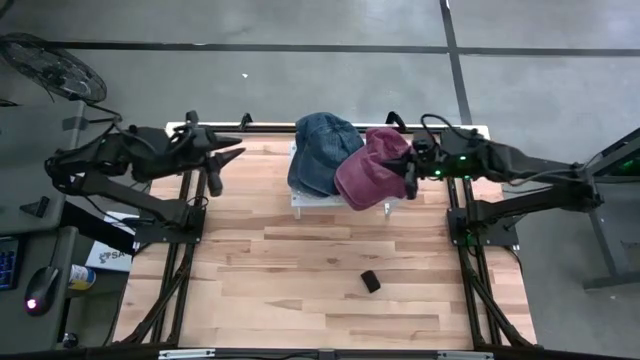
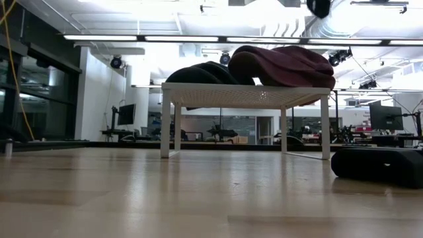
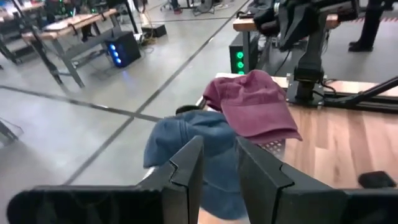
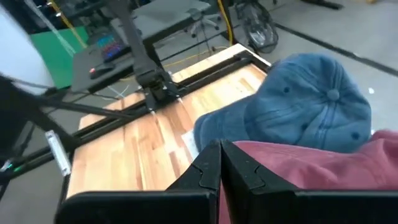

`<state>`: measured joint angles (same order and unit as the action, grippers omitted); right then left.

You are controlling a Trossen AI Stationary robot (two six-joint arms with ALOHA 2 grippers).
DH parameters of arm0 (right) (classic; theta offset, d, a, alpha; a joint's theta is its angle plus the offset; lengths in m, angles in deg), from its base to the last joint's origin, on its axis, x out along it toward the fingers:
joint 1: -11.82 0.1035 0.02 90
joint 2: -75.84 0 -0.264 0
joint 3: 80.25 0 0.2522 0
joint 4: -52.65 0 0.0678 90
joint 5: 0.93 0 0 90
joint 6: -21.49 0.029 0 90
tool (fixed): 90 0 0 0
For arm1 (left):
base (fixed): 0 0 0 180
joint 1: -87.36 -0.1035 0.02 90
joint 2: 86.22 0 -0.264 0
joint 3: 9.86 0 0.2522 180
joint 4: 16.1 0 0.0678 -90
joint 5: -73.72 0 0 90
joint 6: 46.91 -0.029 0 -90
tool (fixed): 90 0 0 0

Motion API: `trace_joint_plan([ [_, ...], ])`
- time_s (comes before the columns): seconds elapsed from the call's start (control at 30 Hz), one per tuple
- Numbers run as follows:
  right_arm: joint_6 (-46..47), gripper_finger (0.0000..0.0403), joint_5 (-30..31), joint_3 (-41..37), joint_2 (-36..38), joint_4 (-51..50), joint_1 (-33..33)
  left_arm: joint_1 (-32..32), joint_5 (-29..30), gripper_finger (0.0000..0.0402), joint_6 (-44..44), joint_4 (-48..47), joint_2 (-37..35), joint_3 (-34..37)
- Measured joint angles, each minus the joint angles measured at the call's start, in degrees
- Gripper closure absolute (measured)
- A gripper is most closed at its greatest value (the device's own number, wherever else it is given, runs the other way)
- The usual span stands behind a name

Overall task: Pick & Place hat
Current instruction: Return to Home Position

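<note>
Left pincer hovers slightly parted, empty; right pincer closed, empty, by red cap.

One cap is showing faded denim blue, the other cap dull maroon. Shelf is showing white, perforated. Counter is showing pale wood planks; small block black.

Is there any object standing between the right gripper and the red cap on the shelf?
Nothing visible does. The right gripper, fingers shut, hangs right at the edge of the red cap on the white shelf. The blue cap lies on the cap's other side, and the small black block sits apart on the table.
</note>
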<state>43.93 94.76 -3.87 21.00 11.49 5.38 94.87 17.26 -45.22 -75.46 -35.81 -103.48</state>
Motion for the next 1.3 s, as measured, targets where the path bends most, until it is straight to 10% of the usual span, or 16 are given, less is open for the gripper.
trace_joint_plan([
  [0.57, 0.0, 0.0403, 13.4, 1.9, 8.1, -14.2, 8.5, 0.0, 1.4, 0.0312, 13.7, 5.7, -20.7, 25.9],
  [1.3, 5.9, 0.0403, 10.3, -33.8, 27.7, 17.4, 8.8, 0.0, -4.7, 0.0312, 18.6, 12.7, -37.5, 42.8],
])
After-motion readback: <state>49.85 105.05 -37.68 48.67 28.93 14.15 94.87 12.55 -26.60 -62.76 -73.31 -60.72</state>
